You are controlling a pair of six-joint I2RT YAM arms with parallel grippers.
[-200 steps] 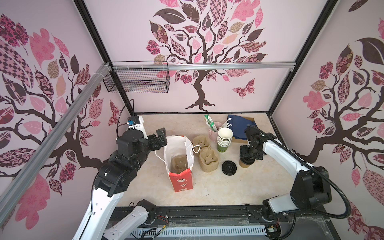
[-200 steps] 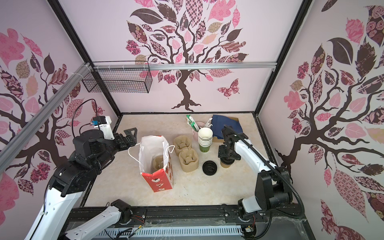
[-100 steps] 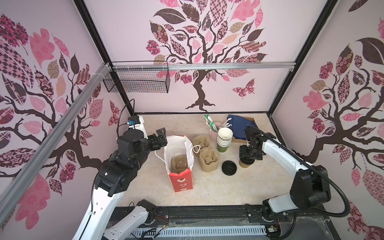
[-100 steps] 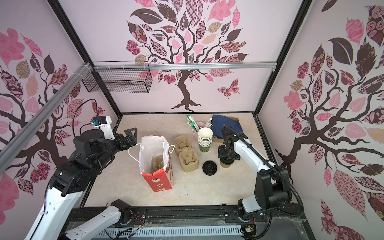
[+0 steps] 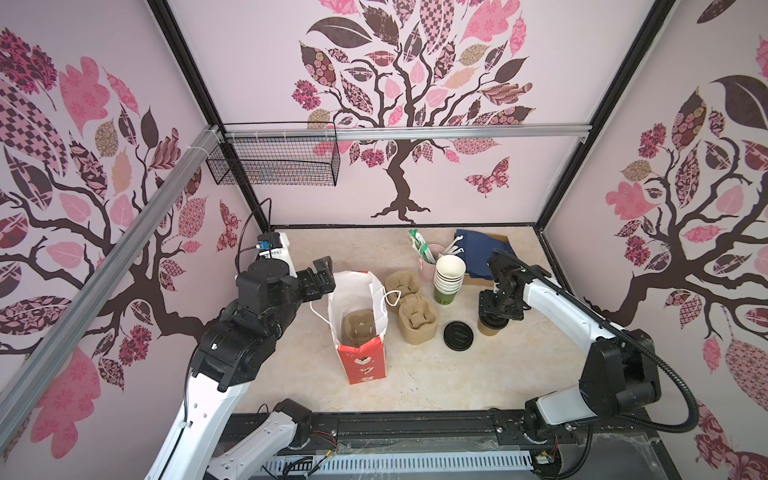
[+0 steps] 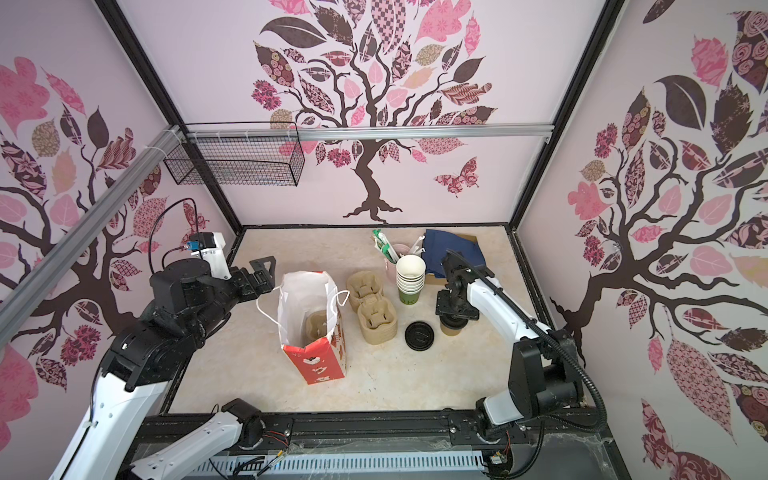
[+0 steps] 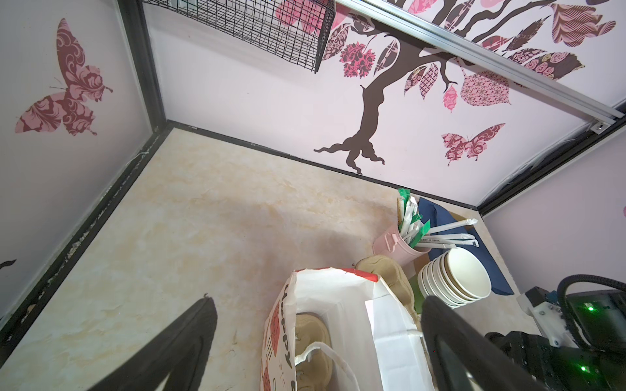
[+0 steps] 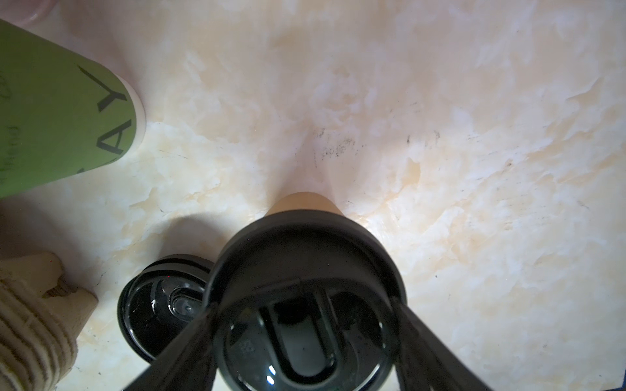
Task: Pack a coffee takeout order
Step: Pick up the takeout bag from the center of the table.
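A small brown paper cup point(image 5: 489, 331) with a black lid point(image 8: 305, 267) stands right of centre on the table. My right gripper point(image 8: 305, 321) comes down over it from above, its fingers point(image 8: 189, 338) pressed against both sides of the lid's rim; in both top views the gripper point(image 5: 494, 320) point(image 6: 455, 318) hides most of the cup point(image 6: 451, 330). A tan pulp carrier point(image 5: 358, 328) sits inside the upright red-and-white paper bag point(image 5: 376, 299). The navy napkin point(image 5: 478, 249) lies at the back right. My left gripper point(image 5: 324, 276) point(image 7: 318, 304) hangs open just left of the bag's mouth, holding nothing.
A loose black lid point(image 5: 458, 334) lies next to the cup. A stack of pulp carriers point(image 5: 417, 322) stands between bag and lid. Behind them are a stack of lidless cups point(image 5: 449, 276) and a pink cup of straws point(image 5: 428, 262). A wire basket point(image 5: 274, 162) hangs on the back wall.
The right gripper's fingers have drawn in slightly round the cup's lid. The left arm and everything else stay where they were.
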